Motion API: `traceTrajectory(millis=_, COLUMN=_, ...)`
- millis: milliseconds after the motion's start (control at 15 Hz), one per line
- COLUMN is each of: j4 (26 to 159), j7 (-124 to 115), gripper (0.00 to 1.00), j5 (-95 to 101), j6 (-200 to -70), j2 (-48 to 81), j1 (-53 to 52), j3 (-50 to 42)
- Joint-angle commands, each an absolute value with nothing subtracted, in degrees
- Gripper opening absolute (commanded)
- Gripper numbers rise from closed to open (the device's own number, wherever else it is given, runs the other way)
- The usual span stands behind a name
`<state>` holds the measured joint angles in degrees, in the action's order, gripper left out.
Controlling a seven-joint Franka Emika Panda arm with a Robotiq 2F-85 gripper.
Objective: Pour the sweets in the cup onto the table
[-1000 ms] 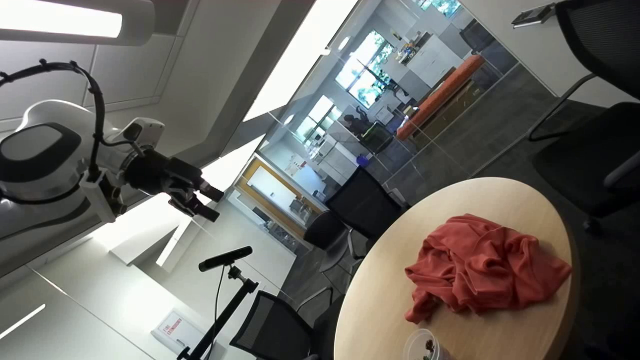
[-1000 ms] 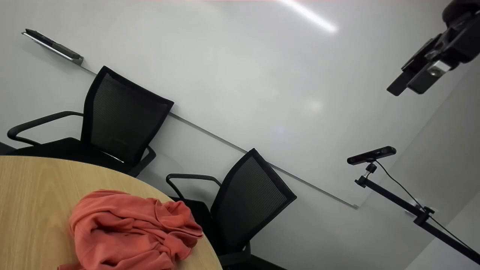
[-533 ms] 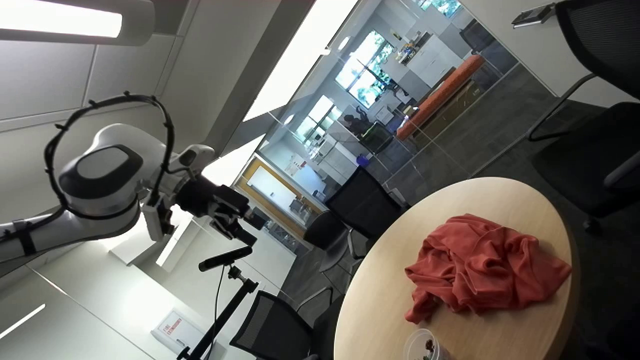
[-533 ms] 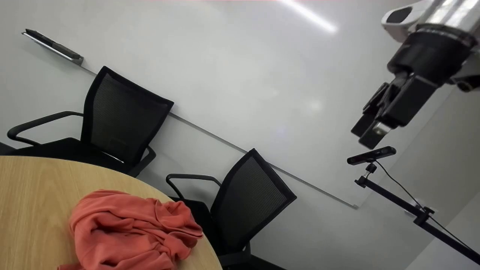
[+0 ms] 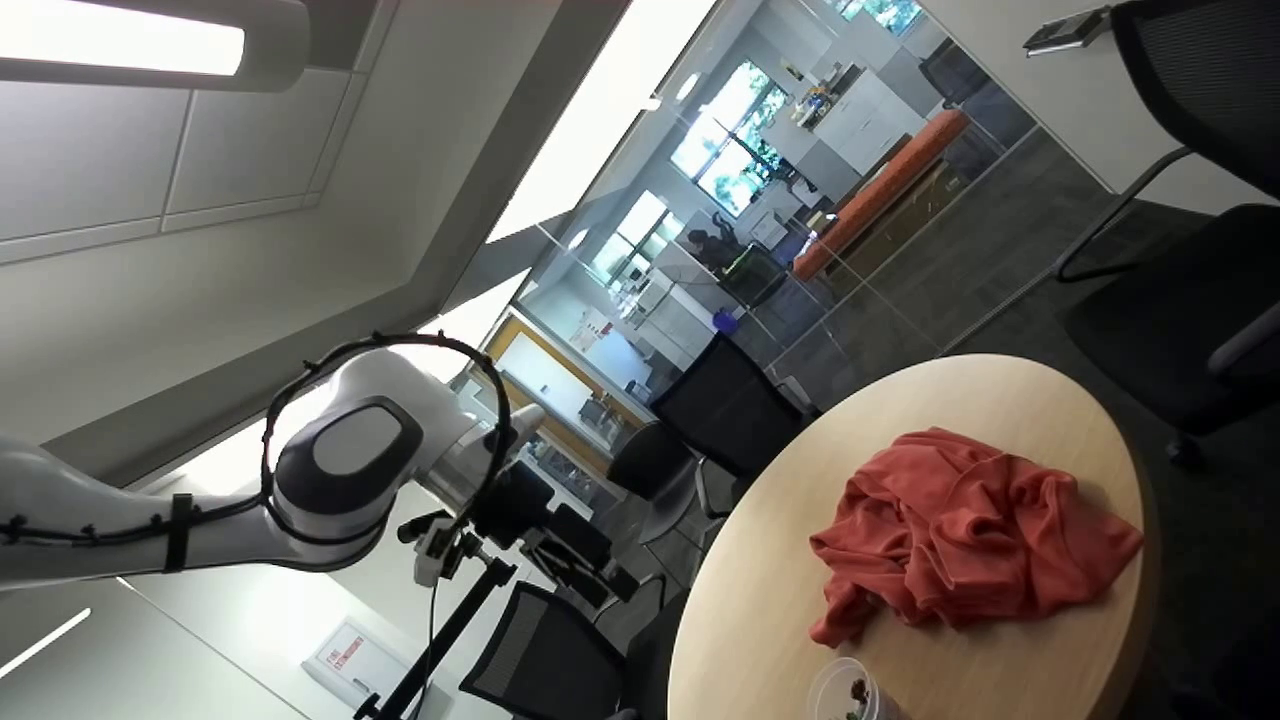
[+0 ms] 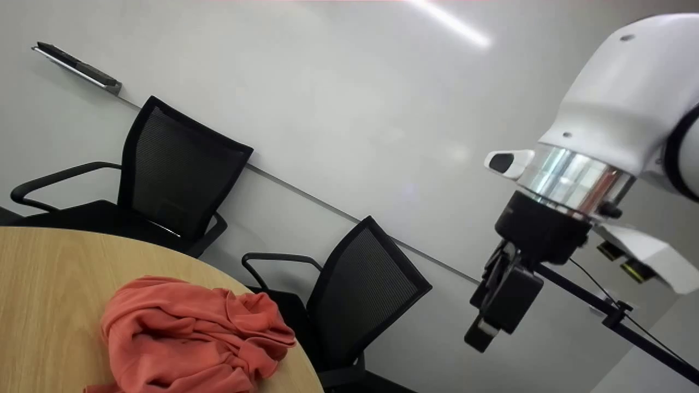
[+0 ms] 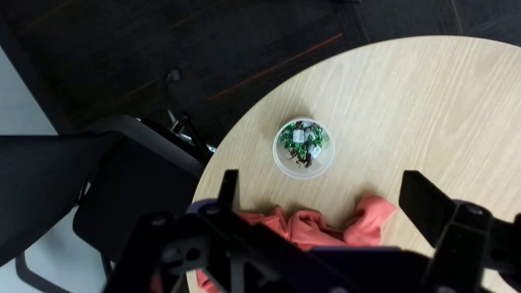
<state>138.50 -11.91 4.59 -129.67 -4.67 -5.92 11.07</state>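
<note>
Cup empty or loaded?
Loaded, not empty: the wrist view, looking down into the cup, shows green and white sweets inside.

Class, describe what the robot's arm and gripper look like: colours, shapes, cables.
The arm is white and rounded, with a dark-ringed oval cap, a silver collar and a black cable strapped outside. The gripper is black, with blocky fingers.

Two leaning, one from above

Both exterior views look, tilted, over the table (image 5: pixel 760 560): in an exterior view toward far windows (image 5: pixel 742 120), in an exterior view toward a white wall (image 6: pixel 355 125). The wrist view looks down on the table, with the tool (image 7: pixel 321 185) near the lens. All three share the red cloth (image 6: pixel 185 338); the wrist view and an exterior view share the cup (image 5: pixel 845 690).
</note>
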Motion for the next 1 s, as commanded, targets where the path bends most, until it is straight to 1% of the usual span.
traceTrajectory(millis=0, j4=139.0, j7=-12.1, gripper=1.0, j5=4.3, j6=-129.9, j2=-3.8, j1=-6.7, j3=10.2)
traceTrajectory(millis=333, j4=139.1, j7=-12.6, gripper=1.0, j5=4.1, j6=-130.0, j2=-3.1, j1=-6.7, j3=10.2)
traceTrajectory(millis=600, j4=139.1, j7=-11.3, gripper=1.0, j5=2.2, j6=-138.5, j2=2.9, j1=-7.2, j3=10.2)
traceTrajectory(millis=933, j4=138.7, j7=-11.7, gripper=1.0, j5=3.1, j6=-150.8, j2=13.6, j1=-8.3, j3=9.6)
